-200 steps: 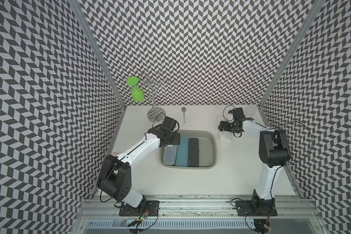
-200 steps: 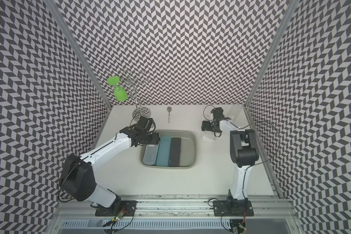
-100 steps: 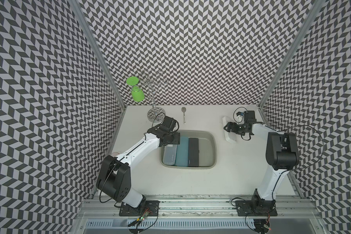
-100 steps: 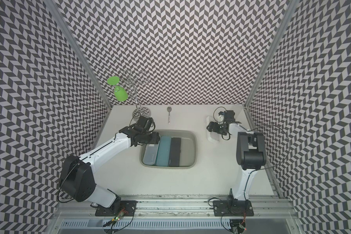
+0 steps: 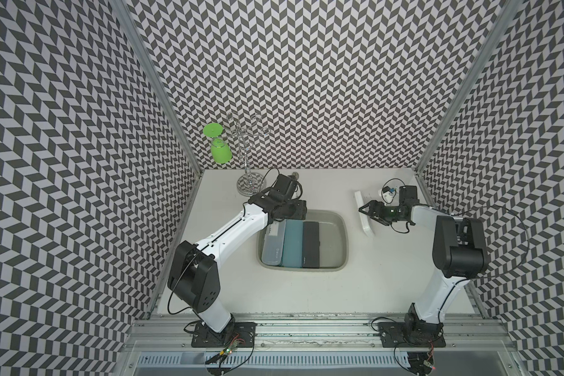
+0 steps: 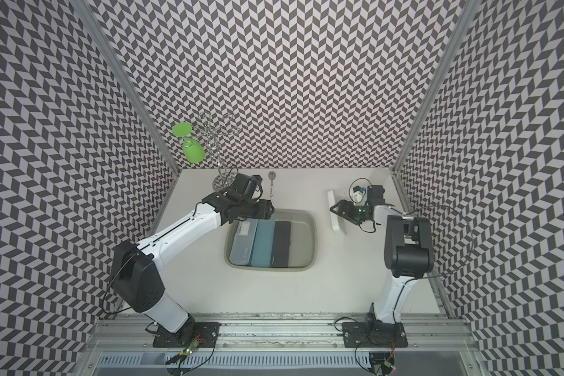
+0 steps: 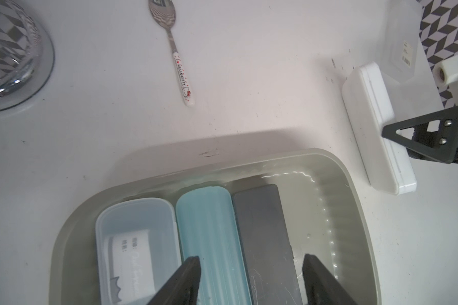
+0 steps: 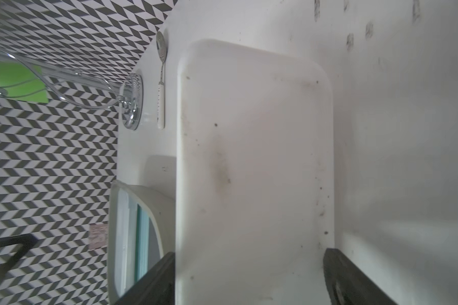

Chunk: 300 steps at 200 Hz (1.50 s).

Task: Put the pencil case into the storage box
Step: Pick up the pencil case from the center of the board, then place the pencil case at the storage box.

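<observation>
At upper left of both top views a chrome rack (image 5: 250, 185) with a hanging green glass (image 5: 221, 153) stands in the table's back corner, hard by the chevron wall (image 5: 79, 162). The left arm (image 5: 238, 228) reaches up from lower left. Its wrist covers the storage box's (image 5: 346, 247) upper-left corner and hides the left gripper (image 7: 249, 260) there. Its wrist view shows the fingers spread, nothing between them, above the cases. A spoon (image 7: 181, 71) lies on bare table above the box. In the box, at centre, a pale case (image 5: 272, 249), a teal case (image 5: 292, 244) and a black case (image 5: 311, 244) lie abreast toward its left side, with a free strip along its right side. Bare table separates the right rim from the white pencil case (image 5: 369, 229), which stands on a long edge outside the box, right of centre. The right gripper (image 8: 250, 252) brackets it, fingers close against both edges; whether they press I cannot tell. Something translucent with a barcode label behind it is hard to make out. The right arm (image 5: 459, 247) stands near the right wall. The off-white table (image 5: 306, 296) is scuffed, broad and bare toward the rail (image 5: 306, 325) at the bottom.
</observation>
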Available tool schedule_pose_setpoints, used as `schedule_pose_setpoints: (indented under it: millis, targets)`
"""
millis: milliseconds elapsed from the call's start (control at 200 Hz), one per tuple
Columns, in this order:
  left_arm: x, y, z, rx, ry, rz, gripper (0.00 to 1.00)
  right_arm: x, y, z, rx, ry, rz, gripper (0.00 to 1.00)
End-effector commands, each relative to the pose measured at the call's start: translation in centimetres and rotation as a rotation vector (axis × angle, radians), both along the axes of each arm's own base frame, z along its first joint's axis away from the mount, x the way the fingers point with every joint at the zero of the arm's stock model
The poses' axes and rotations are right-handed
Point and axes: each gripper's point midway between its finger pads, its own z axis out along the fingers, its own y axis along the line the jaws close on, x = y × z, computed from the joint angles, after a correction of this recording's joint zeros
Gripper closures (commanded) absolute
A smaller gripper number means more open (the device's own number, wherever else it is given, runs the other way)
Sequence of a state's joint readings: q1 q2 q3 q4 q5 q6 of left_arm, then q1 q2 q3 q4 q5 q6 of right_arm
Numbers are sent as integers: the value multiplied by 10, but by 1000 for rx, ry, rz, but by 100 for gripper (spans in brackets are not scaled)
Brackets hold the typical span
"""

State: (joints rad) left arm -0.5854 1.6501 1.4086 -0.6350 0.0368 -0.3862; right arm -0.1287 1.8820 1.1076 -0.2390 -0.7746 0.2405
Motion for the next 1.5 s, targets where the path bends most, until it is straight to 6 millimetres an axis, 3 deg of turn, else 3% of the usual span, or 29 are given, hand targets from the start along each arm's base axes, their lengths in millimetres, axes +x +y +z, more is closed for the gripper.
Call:
schedule_pose_setpoints:
  millis: [0,180,456,621,771,956,1122,1267,1497]
  targets:
    - [2,-16,3,-27,-2,-32,34,-33,-2,-28,90,158,-48,14]
    - [1,-33,6,-29,-10,-62,34,-45,-22,-38,109,186,-109,14]
    - [1,-45,2,-28,-1,-84,34,-52,-58,-34,152,172,-211,13]
    - [3,-65,5,-36,-7,-115,33,-59,-71,-33,150,167,-242,13]
    - [3,-112,17,-117,-2,-196,32,-66,-79,-37,166,175,-265,14]
    - [-12,-203,30,-229,6,-377,32,-65,-81,-37,178,174,-273,14]
    - [-33,-264,22,-309,76,-479,32,-65,-81,-37,183,175,-275,14]
    - [-54,-288,8,-331,120,-519,31,-66,-80,-39,193,181,-276,14]
    - [-64,-300,-30,-287,166,-506,29,-67,-79,-41,198,187,-281,14]
